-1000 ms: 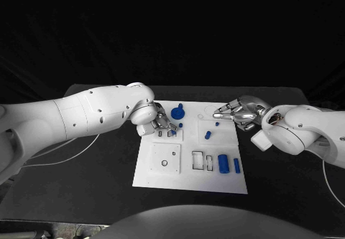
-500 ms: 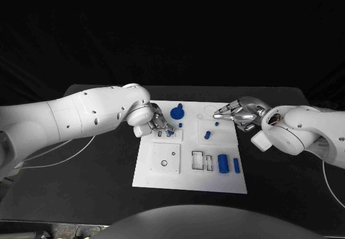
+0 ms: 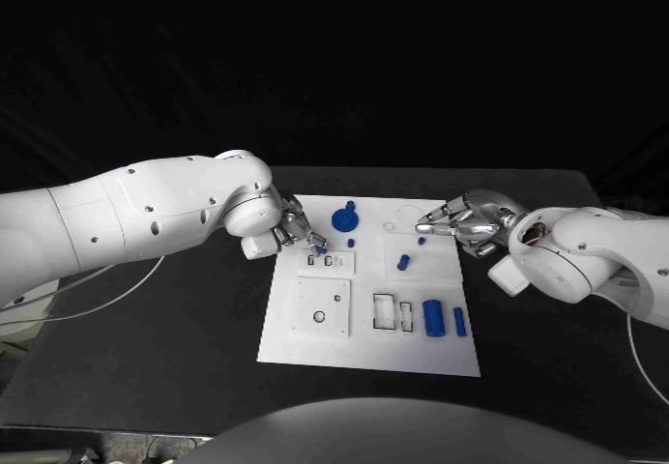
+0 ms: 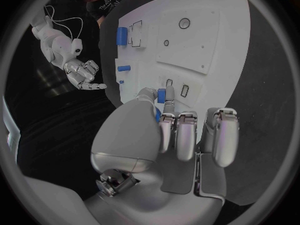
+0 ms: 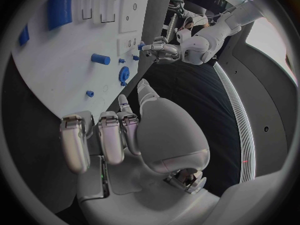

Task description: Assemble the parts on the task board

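The white task board (image 3: 365,348) lies in the middle of the black table. My left hand (image 3: 290,228) hovers over the board's far left part and pinches a small blue part (image 3: 321,249) between thumb and finger, just above two small slots (image 3: 329,260). The left wrist view shows that blue part (image 4: 161,95) at the fingertips (image 4: 167,119). My right hand (image 3: 463,221) hangs over the board's far right edge, fingers apart and holding nothing. Loose on the board are a blue gear-like part (image 3: 344,217), a blue peg (image 3: 403,261), a blue cylinder (image 3: 434,317) and a blue bar (image 3: 459,321).
Two rectangular slots (image 3: 392,312) and a square plate with a hole (image 3: 321,307) sit in the board's near half. A white cable (image 3: 112,300) trails over the table at the left. In the right wrist view the board (image 5: 56,72) lies beyond my right hand (image 5: 134,130).
My left hand has shifted a little to the left above the small slots, with the small blue part pinched in it. The right hand has barely moved.
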You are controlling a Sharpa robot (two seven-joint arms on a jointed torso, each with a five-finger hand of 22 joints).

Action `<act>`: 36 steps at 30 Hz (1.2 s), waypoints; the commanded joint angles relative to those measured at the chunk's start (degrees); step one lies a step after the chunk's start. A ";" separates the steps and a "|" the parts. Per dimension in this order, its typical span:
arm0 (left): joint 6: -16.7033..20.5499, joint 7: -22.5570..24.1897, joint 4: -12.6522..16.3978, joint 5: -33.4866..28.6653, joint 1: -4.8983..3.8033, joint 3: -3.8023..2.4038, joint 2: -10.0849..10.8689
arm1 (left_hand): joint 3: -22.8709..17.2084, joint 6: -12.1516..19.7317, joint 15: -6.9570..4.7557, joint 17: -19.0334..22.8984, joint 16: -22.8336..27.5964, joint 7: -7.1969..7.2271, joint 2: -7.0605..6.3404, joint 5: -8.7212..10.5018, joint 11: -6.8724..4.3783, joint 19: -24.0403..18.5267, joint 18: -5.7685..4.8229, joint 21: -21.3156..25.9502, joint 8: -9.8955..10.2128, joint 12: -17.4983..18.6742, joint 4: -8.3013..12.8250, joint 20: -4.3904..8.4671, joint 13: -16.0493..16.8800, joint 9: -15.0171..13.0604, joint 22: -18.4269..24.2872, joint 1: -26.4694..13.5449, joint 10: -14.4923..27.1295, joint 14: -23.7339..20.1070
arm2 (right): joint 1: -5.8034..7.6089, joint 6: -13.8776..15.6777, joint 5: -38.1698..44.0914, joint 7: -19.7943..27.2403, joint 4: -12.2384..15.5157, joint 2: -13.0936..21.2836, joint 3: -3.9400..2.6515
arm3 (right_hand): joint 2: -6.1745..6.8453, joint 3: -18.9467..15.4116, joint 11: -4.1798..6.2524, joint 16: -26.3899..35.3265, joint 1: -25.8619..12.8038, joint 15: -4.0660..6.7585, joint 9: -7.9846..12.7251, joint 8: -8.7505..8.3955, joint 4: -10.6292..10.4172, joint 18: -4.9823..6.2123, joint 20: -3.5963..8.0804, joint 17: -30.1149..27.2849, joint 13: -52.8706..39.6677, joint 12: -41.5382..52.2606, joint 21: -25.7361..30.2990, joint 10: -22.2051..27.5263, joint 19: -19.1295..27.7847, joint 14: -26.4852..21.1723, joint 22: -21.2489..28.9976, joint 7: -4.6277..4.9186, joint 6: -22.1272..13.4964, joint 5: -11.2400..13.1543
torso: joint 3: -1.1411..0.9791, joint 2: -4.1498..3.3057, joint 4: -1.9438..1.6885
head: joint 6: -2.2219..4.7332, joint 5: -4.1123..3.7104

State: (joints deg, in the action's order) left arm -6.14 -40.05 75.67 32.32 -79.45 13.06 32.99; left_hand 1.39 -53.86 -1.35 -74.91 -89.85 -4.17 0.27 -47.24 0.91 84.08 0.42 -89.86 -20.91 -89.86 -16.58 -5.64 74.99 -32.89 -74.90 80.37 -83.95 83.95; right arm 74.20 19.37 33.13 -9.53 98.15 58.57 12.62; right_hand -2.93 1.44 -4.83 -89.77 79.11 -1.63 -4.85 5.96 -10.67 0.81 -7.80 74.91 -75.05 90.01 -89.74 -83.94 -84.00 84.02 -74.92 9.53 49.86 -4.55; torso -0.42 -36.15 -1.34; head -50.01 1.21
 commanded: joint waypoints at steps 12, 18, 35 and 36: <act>-6.87 -4.44 0.33 4.02 -0.40 0.19 0.18 | -1.07 -1.44 -0.43 -15.09 -0.15 0.56 -0.18 2.38 -0.54 5.92 -0.42 -0.14 -0.34 -0.14 0.01 0.42 15.01 -0.29 -15.10 0.95 -6.05 6.05 | -0.13 -0.89 0.16 -0.04 -0.05 -0.15 0.02 | -0.67 0.08 -0.47 -0.23 -0.04 -0.28 -0.08 0.24 -0.25 -0.81 -0.32 15.09 -14.95 -0.01 -0.26 -6.06 -6.00 5.98 -15.08 -0.13 0.28 -0.39 | 0.05 -0.07 0.08 | 0.01 0.17; -6.64 -4.67 -0.46 6.80 -0.05 0.35 -1.22 | -1.14 -1.54 -0.45 -15.09 -0.15 0.58 -0.11 2.52 -0.56 5.92 -0.42 -0.14 -0.35 -0.14 -0.02 0.43 15.01 -0.30 -15.10 0.96 -6.05 6.05 | -0.17 -0.90 0.16 0.02 -0.10 -0.21 0.02 | -0.67 0.08 -0.47 -0.23 -0.04 -0.28 -0.08 0.24 -0.25 -0.81 -0.32 15.09 -14.95 -0.01 -0.26 -6.06 -6.00 5.98 -15.08 -0.13 0.28 -0.39 | 0.03 -0.06 -0.01 | 0.01 0.19; -6.87 -5.19 -1.63 11.44 0.63 0.45 -3.58 | -1.98 -2.47 -0.70 -15.09 -0.15 0.83 0.08 6.90 -0.81 5.92 -0.42 -0.14 0.18 -0.14 -0.12 0.69 15.01 -0.32 -15.10 0.69 -6.05 6.05 | -0.38 -0.98 0.16 0.11 -0.22 -0.38 0.03 | -0.81 0.07 -0.38 -0.23 0.05 -0.23 -0.08 0.26 -0.27 -0.81 -0.33 15.09 -14.95 -0.01 -0.26 -6.06 -6.00 5.98 -15.08 -0.21 0.29 -0.44 | 0.03 -0.08 0.03 | 0.01 0.22; -6.85 -5.23 -1.66 11.42 0.65 0.45 -3.63 | -2.03 -2.49 -0.71 -15.09 -0.15 0.84 0.13 7.09 -0.81 5.92 -0.42 -0.14 0.22 -0.14 -0.12 0.70 15.01 -0.31 -15.10 0.66 -6.05 6.05 | -0.38 -0.98 0.16 0.12 -0.20 -0.38 0.03 | -0.81 0.07 -0.38 -0.23 0.05 -0.23 -0.08 0.26 -0.27 -0.81 -0.33 15.09 -14.95 -0.01 -0.26 -6.06 -6.00 5.98 -15.08 -0.21 0.29 -0.44 | 0.01 -0.09 0.09 | 0.01 0.26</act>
State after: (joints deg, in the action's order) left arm -11.89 -40.06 74.03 42.59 -78.83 13.52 29.52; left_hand -0.33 -54.48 -1.76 -74.94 -89.85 -4.78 0.14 -40.25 0.50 84.08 0.42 -89.86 -21.01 -89.86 -16.60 -5.23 74.99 -33.15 -74.90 81.13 -83.94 83.94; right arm 73.87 19.27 33.13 -9.57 97.90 58.24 12.64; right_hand -3.17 1.44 -4.83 -89.77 79.34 -1.63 -4.85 5.96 -10.67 0.81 -7.80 74.94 -75.04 90.21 -89.74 -83.94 -84.00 84.02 -74.90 9.53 49.86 -4.78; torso -0.38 -36.22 -1.31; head -50.01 1.43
